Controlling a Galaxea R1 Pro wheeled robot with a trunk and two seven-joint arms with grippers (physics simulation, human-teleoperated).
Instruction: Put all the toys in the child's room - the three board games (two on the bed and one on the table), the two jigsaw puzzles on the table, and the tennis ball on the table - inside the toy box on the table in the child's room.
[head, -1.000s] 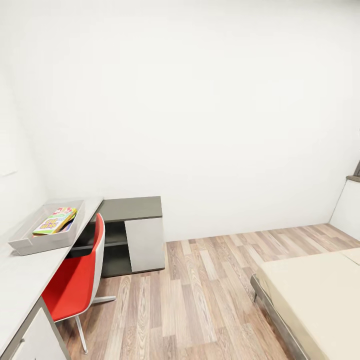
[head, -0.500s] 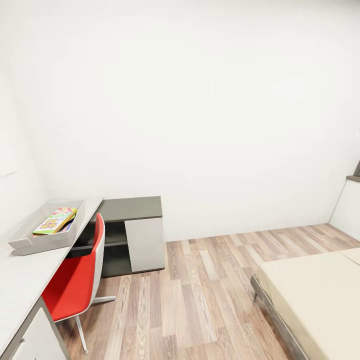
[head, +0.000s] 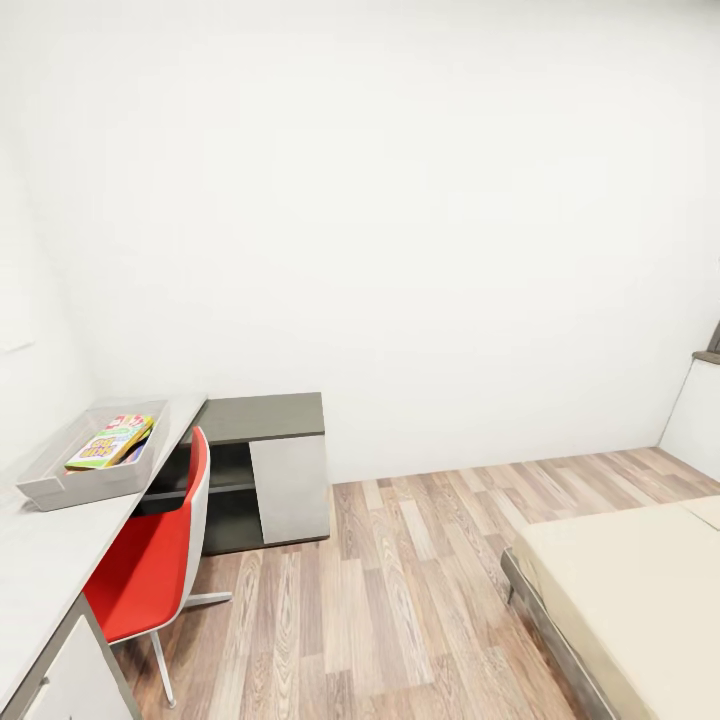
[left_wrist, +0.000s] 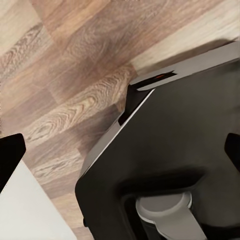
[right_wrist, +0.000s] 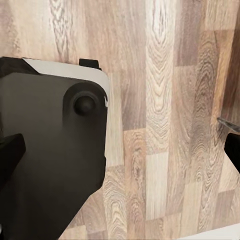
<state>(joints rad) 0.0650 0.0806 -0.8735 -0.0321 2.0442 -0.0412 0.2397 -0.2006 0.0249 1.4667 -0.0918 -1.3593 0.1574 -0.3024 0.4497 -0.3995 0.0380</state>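
Observation:
The light grey toy box (head: 40, 488) stands on the pale table (head: 45, 570) at the far left. A yellow-green-red board game (head: 108, 444) lies in it on top of other colourful flat things. The cream bed (head: 630, 590), at the lower right, has a bare top where it shows. The jigsaw puzzles and the tennis ball are out of view. My left gripper (left_wrist: 120, 155) is open over the wood floor and my own dark base, holding nothing. My right gripper (right_wrist: 120, 150) is also open above the floor, empty.
A red chair (head: 150, 560) stands tucked at the table. The table's dark grey section (head: 265, 415) with a white cabinet door (head: 290, 490) sits against the back wall. Wood floor (head: 400, 590) stretches between chair and bed.

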